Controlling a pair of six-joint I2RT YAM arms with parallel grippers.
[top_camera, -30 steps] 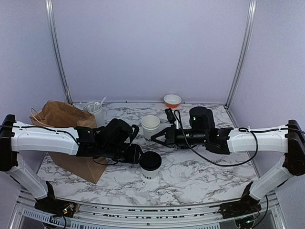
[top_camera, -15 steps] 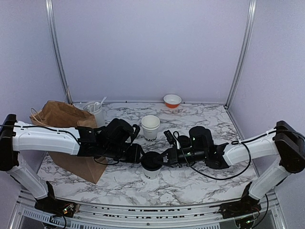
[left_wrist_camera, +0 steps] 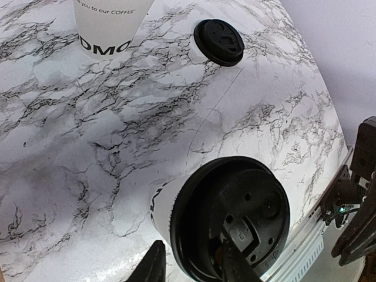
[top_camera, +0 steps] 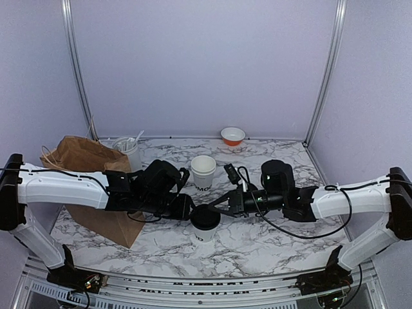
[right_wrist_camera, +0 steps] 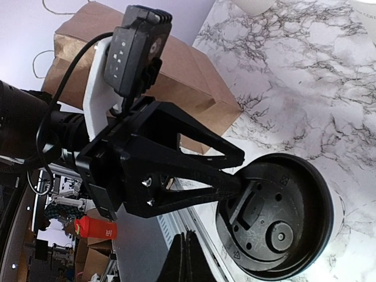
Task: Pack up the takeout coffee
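A white paper cup with a black lid [top_camera: 205, 220] stands at the table's front middle. My left gripper [top_camera: 190, 209] reaches it from the left. One finger [left_wrist_camera: 154, 267] is outside the cup wall and the other [left_wrist_camera: 235, 264] rests on the lid [left_wrist_camera: 235, 217], pinching the rim. My right gripper [top_camera: 217, 207] is shut and empty, with its tips [right_wrist_camera: 181, 258] just beside the lid [right_wrist_camera: 276, 223]. A second cup [top_camera: 203, 170] stands open behind, lettered [left_wrist_camera: 111, 26]. A loose black lid [left_wrist_camera: 219, 41] lies to the right of it.
A brown paper bag [top_camera: 90, 161] lies at the left under my left arm and shows in the right wrist view [right_wrist_camera: 176, 64]. A grey-white utensil canister [top_camera: 131, 151] stands behind it. An orange-and-white bowl [top_camera: 232, 135] sits at the back wall.
My right gripper swung from beside the open cup down to the lidded cup's top. My left gripper and the lidded cup stayed put.
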